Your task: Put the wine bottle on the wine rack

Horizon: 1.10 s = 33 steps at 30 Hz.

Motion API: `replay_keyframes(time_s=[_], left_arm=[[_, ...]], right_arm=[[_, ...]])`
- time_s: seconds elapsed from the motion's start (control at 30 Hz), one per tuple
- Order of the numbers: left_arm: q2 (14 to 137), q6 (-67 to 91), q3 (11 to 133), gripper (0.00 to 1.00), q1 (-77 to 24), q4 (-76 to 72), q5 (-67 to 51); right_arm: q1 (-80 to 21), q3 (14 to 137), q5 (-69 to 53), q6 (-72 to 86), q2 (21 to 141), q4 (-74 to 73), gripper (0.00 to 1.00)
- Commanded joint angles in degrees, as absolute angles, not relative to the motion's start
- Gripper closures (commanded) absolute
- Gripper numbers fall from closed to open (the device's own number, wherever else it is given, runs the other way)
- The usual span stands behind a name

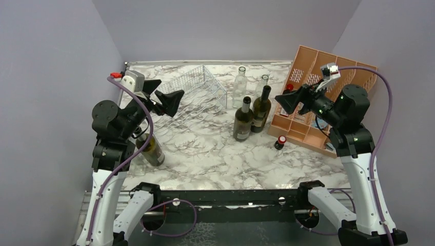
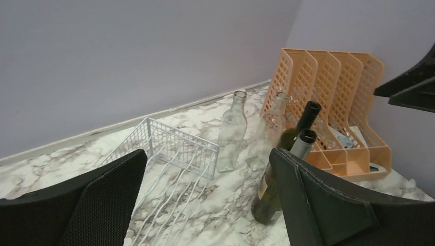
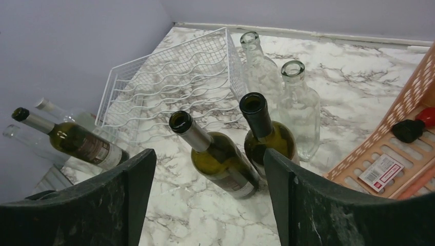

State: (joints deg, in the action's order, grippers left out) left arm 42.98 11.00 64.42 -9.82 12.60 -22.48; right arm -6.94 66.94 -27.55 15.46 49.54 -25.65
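The silvery-white wire wine rack (image 1: 197, 88) lies at the back left of the marble table; it also shows in the left wrist view (image 2: 172, 151) and the right wrist view (image 3: 174, 84). Two dark green wine bottles (image 1: 243, 120) (image 1: 262, 109) stand side by side at the centre back, also in the right wrist view (image 3: 223, 156) (image 3: 269, 136). A third green labelled bottle (image 1: 151, 148) stands by the left arm (image 3: 77, 139). My left gripper (image 1: 163, 95) (image 2: 205, 205) is open and empty, held in the air beside the rack. My right gripper (image 1: 287, 97) (image 3: 210, 205) is open and empty, to the right of the two bottles.
Two clear glass bottles (image 1: 240, 81) (image 1: 263, 82) stand behind the green pair. An orange slotted file organizer (image 1: 320, 100) lies at the back right. A small red-capped object (image 1: 280, 142) sits in front of it. Walls close in on three sides.
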Motion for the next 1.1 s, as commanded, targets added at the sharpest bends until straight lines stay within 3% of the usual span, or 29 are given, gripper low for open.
replay_keyframes(time_s=[0.0, 0.43, 0.63, 0.77, 1.07], left_arm=[[41.4, 12.8, 63.3, 0.01, -9.4, 7.8, -30.5], [40.2, 13.6, 61.7, 0.01, -10.6, 4.5, -38.8], [40.3, 14.6, 61.2, 0.01, -10.8, 3.2, -39.3], [40.9, 15.3, 60.9, 0.01, -10.8, 2.7, -39.8], [42.7, 16.5, 60.8, 0.01, -11.0, 2.4, -41.0]], right_arm=[[-6.3, 67.3, -32.4, 16.2, 48.6, -23.6, 0.19], [-6.1, 67.5, -43.9, 13.0, 50.3, -21.5, 0.17], [-6.2, 68.4, -45.8, 12.3, 55.3, -22.2, 0.23], [-9.7, 68.8, -41.5, 12.2, 57.8, -21.7, 0.28], [-27.4, 72.0, -17.6, 11.1, 64.3, -22.5, 0.27]])
